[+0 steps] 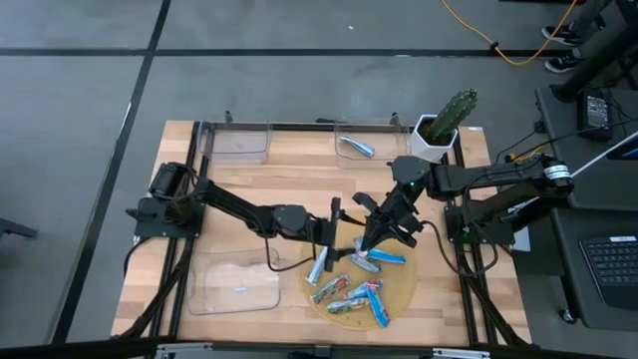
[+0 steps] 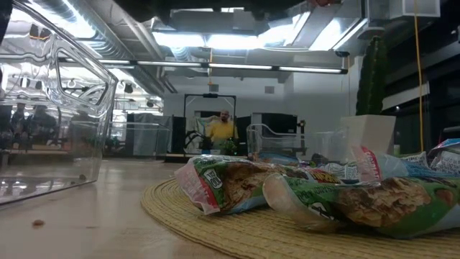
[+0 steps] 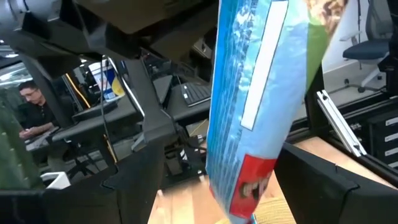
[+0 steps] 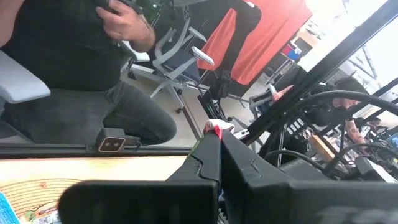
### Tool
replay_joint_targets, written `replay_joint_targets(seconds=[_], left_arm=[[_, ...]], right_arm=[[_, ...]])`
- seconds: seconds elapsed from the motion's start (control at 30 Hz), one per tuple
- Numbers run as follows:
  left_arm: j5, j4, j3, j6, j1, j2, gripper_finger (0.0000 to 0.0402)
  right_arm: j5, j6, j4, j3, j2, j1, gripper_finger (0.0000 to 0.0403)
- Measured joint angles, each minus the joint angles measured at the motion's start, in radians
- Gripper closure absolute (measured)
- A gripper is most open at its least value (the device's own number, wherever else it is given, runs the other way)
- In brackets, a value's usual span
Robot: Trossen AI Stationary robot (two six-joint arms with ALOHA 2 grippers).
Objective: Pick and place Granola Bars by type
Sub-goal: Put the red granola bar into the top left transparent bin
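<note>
**Supervisor:** How far along are you with the sorting?

**Me:** Early, I'd judge. Only one of the Granola Bars (image 1: 356, 148) lies in a tray, the far clear tray (image 1: 367, 143) near the cactus pot (image 1: 436, 140). Most of the rest sit in a heap on the woven mat (image 1: 403, 296) at the near edge of the worktop (image 1: 289, 179). The far left tray (image 1: 236, 143) looks empty to me, and the near tray (image 1: 235, 283) holds only a small scrap I can't identify.

**Supervisor:** Where are your arms?

**Me:** Both are over the far edge of the mat, close together. The left gripper (image 1: 337, 227) has its jaws spread wide, and a blue-wrapped bar (image 3: 249, 99) stands upright between them in the left wrist view. I can't tell whether the fingers touch it. The right gripper (image 1: 384, 224) has its jaws pressed together on a sliver of wrapper (image 4: 214, 129), going by the right wrist view; it looks like the same bar, though I can't confirm that.

**Supervisor:** So what's left?

**Me:** Nearly everything: this bar needs a tray, and the pile on the mat, blue and green alike, is unsorted.
</note>
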Motion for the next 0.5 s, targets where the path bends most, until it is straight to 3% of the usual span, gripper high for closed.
replay_joint_targets(seconds=[0.23,0.37,0.5], left_arm=[[-0.001,-0.019,0.01,-0.023,0.0,0.0,0.0144],[-0.001,-0.03,0.01,-0.041,0.0,0.0,0.0209],[-0.001,-0.031,0.01,-0.043,0.0,0.0,0.0299]], right_arm=[[0.0,0.0,0.0,0.0,0.0,0.0,0.04],[0.002,0.007,0.011,0.0,0.0,0.0,0.0394],[0.002,0.01,0.012,0.0,0.0,0.0,0.0372]])
